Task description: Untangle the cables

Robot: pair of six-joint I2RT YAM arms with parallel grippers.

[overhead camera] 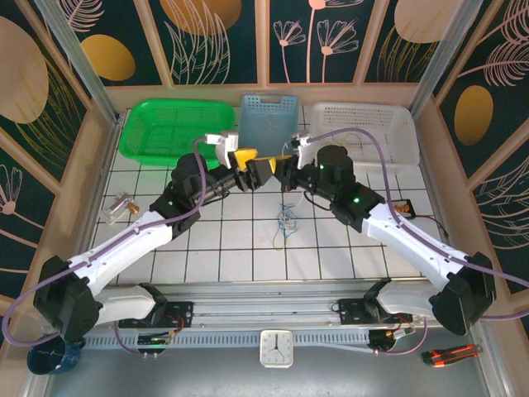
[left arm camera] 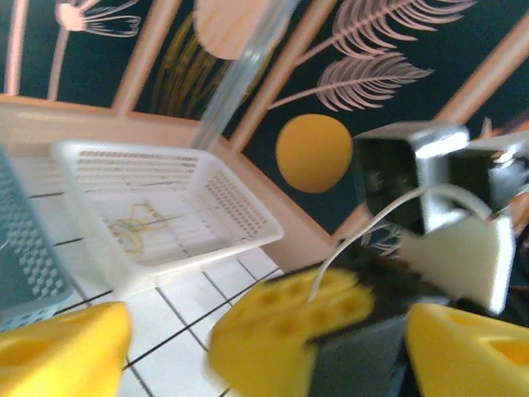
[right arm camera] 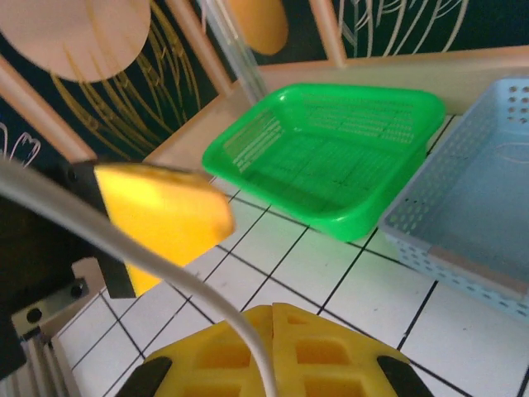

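My right gripper [right arm camera: 273, 318] is shut on a thin white cable [right arm camera: 124, 240], which arcs up and to the left out of its yellow fingers. In the top view the two grippers meet above the middle of the table. My left gripper [overhead camera: 254, 165] is open, its yellow fingers [left arm camera: 66, 351] spread wide on either side of the right gripper's [overhead camera: 279, 171] tip. Seen by the left wrist, the white cable [left arm camera: 372, 227] curves up from that tip. A loose blue cable [overhead camera: 285, 220] lies on the tiles just below. A yellowish cable [left arm camera: 136, 223] lies in the white basket [left arm camera: 240, 211].
Along the back stand a green basket [overhead camera: 173, 124], a blue basket [overhead camera: 269, 116] and the white basket [overhead camera: 364, 124]. A small clear bag [overhead camera: 120, 208] lies at the left and a small black tray [overhead camera: 405, 207] at the right. Wooden walls frame the table.
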